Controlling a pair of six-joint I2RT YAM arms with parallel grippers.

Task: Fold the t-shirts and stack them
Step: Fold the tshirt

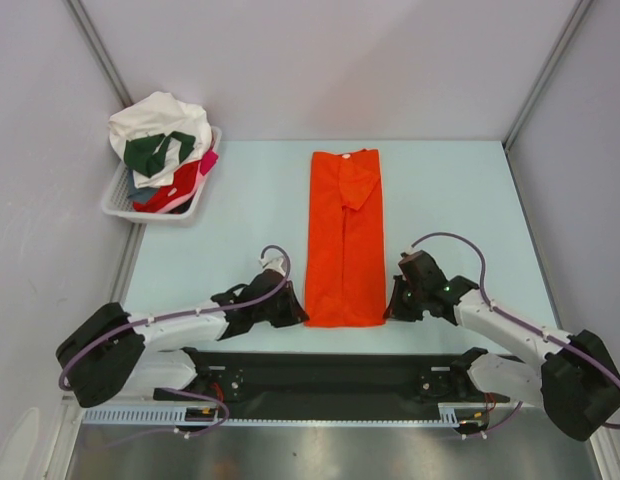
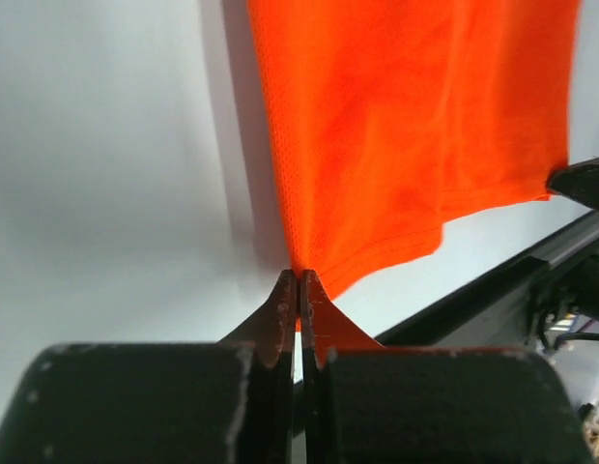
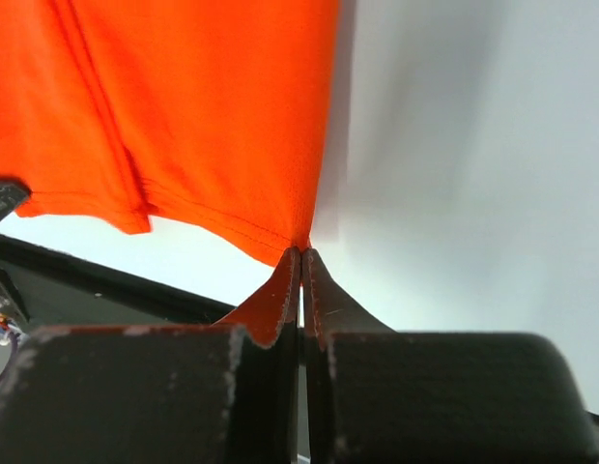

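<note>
Orange t-shirt, fine mesh knit, folded into a long narrow rectangle, flat on pale counter, left claw and right claw each pinching a near hem corner

Pale blue table — plain grey walls

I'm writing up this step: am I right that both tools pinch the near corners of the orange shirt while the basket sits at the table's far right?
Not quite: the top view shows the basket at the far left of the table, not the right. The rest holds: the left tool and right tool each pinch a near corner of the orange shirt.
</note>
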